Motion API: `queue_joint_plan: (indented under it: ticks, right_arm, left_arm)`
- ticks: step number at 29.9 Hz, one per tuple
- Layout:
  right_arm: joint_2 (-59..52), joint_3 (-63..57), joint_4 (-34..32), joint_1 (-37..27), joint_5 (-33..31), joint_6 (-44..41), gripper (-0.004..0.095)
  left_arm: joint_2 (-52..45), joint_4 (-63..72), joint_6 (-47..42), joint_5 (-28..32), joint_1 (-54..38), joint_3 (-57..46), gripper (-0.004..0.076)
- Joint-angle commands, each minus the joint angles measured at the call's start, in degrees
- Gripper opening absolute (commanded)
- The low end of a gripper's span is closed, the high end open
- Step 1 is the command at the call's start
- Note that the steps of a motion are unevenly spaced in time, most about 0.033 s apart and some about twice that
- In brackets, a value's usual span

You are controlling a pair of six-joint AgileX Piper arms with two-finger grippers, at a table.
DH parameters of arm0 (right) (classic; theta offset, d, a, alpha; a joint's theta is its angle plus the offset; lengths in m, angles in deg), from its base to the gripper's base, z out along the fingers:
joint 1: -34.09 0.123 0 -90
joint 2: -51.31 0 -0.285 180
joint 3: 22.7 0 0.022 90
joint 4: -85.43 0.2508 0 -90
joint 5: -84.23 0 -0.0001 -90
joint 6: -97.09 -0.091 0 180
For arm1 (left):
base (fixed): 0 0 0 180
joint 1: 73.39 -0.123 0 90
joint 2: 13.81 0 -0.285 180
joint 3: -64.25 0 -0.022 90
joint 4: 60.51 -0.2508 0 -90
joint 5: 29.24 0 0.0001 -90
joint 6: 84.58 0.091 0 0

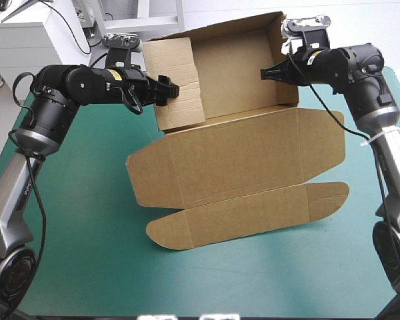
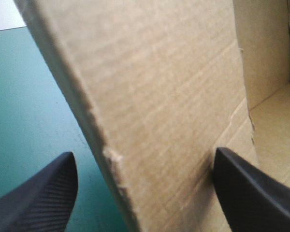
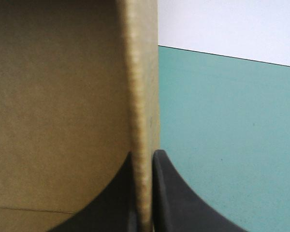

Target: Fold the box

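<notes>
1. The brown box (image 1: 240,153) is held up above the teal-green cover (image 1: 87,253), toward the table's far edge and about midway between its sides, as an open tray with the lid sloping down
2. The tray is the far part: its back wall (image 1: 220,30) and right wall (image 1: 288,63) stand up around the floor (image 1: 237,80). The left side panel (image 1: 177,80) is raised too, with crease lines across its lower part
3. The lid (image 1: 253,153) slopes down on the near side of the tray, with a flap at each end. A long tuck flap (image 1: 253,213) with rounded ends runs along the lid's near edge
4. The left gripper (image 1: 165,90) reaches in from the table's left to the left side panel. Its black fingers (image 2: 38,198) stand wide apart with the panel's edge between them. One finger is on the outer side over the cover; the other is on the tray's side, close against the board's face. Whether that finger touches the board cannot be told, and the gripper has hold of nothing
5. The right gripper (image 1: 268,73) is at the right wall. Its pair of fingers (image 3: 179,198) is all but closed, pinching the wall's edge, with one finger on the inner face and one on the outer face, over the cover
</notes>
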Motion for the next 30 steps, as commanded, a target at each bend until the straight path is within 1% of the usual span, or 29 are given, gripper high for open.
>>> queue_joint_plan:
  ticks: [1, 4, 7, 9, 10, 11, 14, 15, 17, 21, 24, 27, 30]
  right_arm:
    - [-2.7, 1.5, 3.2, 0.0, 5.9, -0.9, -0.0013]
    - [-2.5, 1.5, 4.3, 0.0, 6.5, -0.9, -0.0014]
    - [-2.4, 1.5, 4.3, 0.0, 6.5, -0.5, -0.0013]
    - [-2.4, 1.5, 4.0, 0.0, 6.5, -0.5, -0.0013]
    - [-2.4, 1.5, 3.9, 0.0, 6.5, 0.0, -0.0014]
    - [-2.4, 1.5, 3.9, 0.0, 6.5, 0.3, -0.0013]
    - [-2.1, 1.5, 3.7, 0.0, 6.5, 0.4, -0.0014]
    - [-1.9, 1.5, 3.7, 0.0, 6.5, 0.4, -0.0014]
    - [-1.5, 1.5, 3.7, 0.1, 6.0, 0.5, -0.0014]
    - [-0.5, 1.5, 3.8, 0.8, 4.2, 2.0, -0.0013]
    - [0.7, 1.5, 4.0, 1.1, 2.2, 2.5, -0.0014]
    - [2.0, 1.5, 3.6, 1.1, -1.3, 3.7, -0.0015]
    - [3.8, 1.5, 3.6, 1.1, -6.8, 5.3, -0.0015]
  left_arm:
    - [-2.1, -1.9, -4.9, 4.0, 0.8, 2.0, 0.0547]
    - [-1.4, -3.7, -8.6, 3.8, 0.8, 2.0, 0.0547]
    - [-0.6, -3.0, -9.7, 5.0, 0.8, 2.0, 0.0543]
    - [-0.1, -2.2, -10.6, 6.0, 0.8, 2.0, 0.0482]
    - [0.0, -1.7, -10.6, 6.5, 0.8, 2.0, 0.0433]
    - [0.0, -1.2, -10.6, 6.7, 0.8, 2.0, 0.0354]
    - [0.1, -0.6, -9.0, 7.6, 0.8, 2.0, 0.0074]
    - [0.1, 0.1, -7.7, 7.6, 0.8, 2.0, -0.0003]
    - [0.1, 0.7, -6.2, 7.9, 0.8, 2.0, -0.0001]
    - [1.0, 0.8, -6.0, 8.1, 0.8, 2.0, -0.0001]
    - [2.3, 0.2, -5.8, 6.6, 0.8, 2.0, -0.0001]
    - [4.4, 0.0, -5.8, 4.9, 0.8, 2.2, -0.0001]
    - [6.9, 1.0, -5.8, 4.0, 0.8, 2.2, -0.0003]
